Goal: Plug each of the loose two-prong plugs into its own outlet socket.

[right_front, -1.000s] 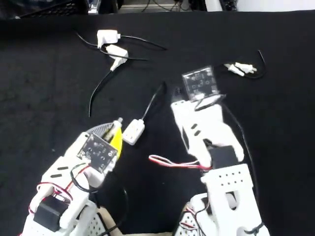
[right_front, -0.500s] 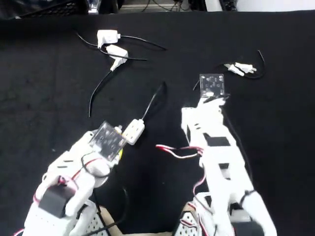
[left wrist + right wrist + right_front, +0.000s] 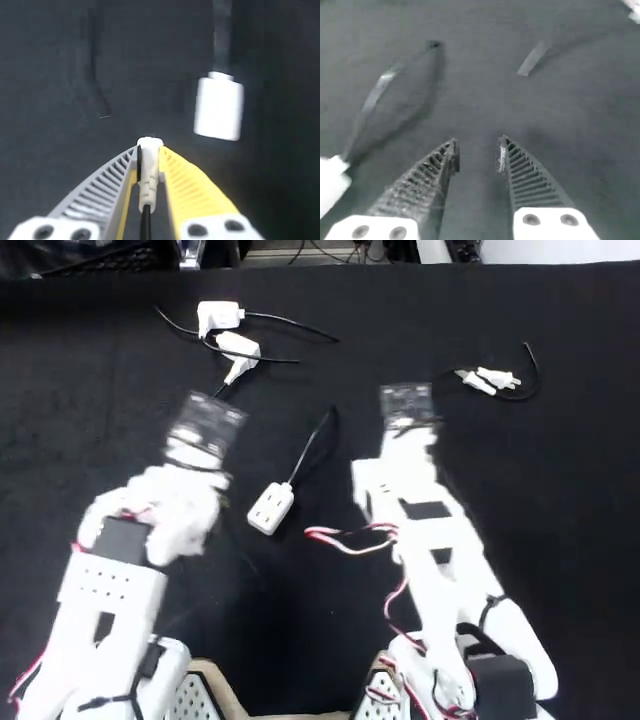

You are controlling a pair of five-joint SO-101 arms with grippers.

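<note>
The left gripper has its jaws closed on one white two-prong plug, whose black cord runs back between them. It is near the one outlet socket at mid-surface. The right gripper hangs over the black surface, its jaws narrowly apart and holding nothing. Four more white cord ends lie farther back: a blocky piece beside a second plug, and two more plugs together, well apart.

Black desk: white socket mid-desk, two white corded plugs up-left of it, two plugs up-right.
</note>
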